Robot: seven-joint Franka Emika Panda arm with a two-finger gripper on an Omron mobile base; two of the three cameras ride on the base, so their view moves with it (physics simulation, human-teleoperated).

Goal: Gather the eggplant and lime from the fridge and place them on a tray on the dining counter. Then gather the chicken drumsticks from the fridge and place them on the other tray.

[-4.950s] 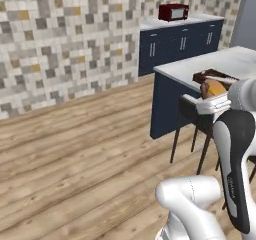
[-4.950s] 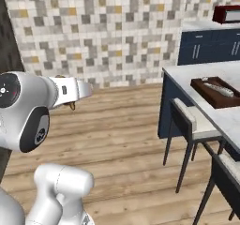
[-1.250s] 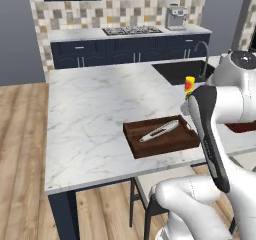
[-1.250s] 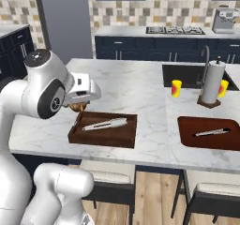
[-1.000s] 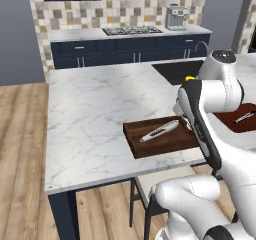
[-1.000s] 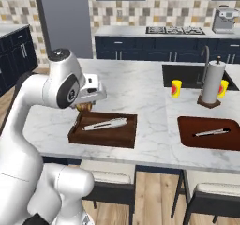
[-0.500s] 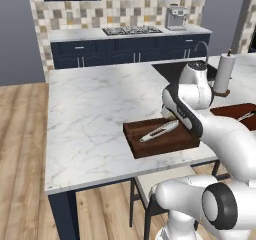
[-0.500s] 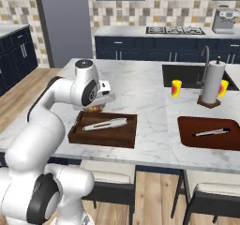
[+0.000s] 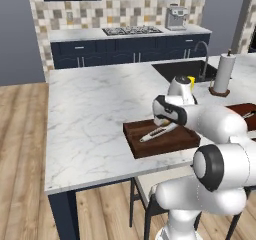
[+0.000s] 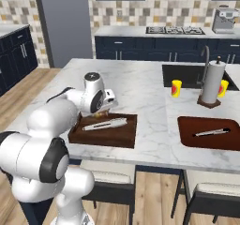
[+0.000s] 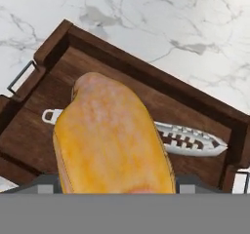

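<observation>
Drumstick (image 11: 110, 138) sits clamped between the gripper (image 11: 114, 184) fingers, golden and large in the hand view, hanging over the near wooden tray (image 11: 161, 89). A silver utensil (image 11: 188, 139) lies in that tray, poking out at the drumstick's three o'clock. On the marble counter (image 10: 140, 86), a second tray (image 10: 187, 135) lies at three o'clock of the first, well apart, near the paper towel roll (image 10: 211, 81).
</observation>
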